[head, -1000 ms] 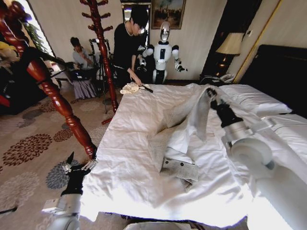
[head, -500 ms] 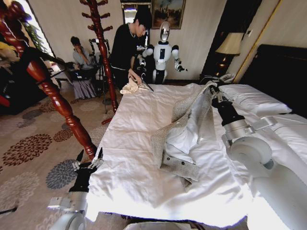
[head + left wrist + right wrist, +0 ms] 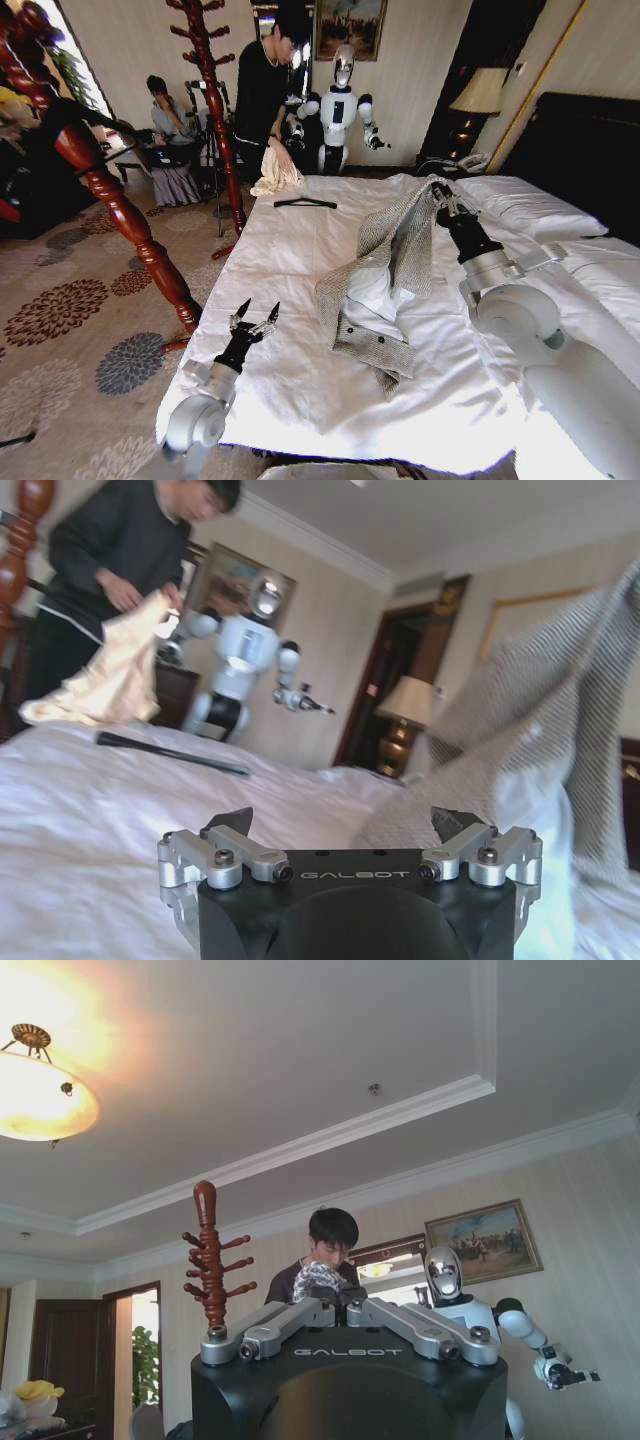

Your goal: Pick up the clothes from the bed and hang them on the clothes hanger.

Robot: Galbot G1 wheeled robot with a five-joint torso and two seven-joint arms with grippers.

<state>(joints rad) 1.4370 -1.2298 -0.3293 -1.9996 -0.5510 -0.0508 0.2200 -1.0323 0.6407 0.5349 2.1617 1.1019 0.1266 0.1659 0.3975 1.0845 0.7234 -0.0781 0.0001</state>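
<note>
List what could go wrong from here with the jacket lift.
1. The right gripper pinches only one edge of the jacket, by fabric bunched between its fingers; most of it lies on the bed, so the cloth might slip out.
2. The hanger lies at the far edge of the bed, near a person handling a cream garment; reaching there may bring an arm close to them.
3. The left gripper is open over the duvet and could snag bedding.

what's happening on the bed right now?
The right end effector has pinched the tweed jacket and holds one end raised off the bed; the rest trails on the duvet. The left end effector is open over the near edge. The black hanger lies at the far end, where a person holds a cream garment.
</note>
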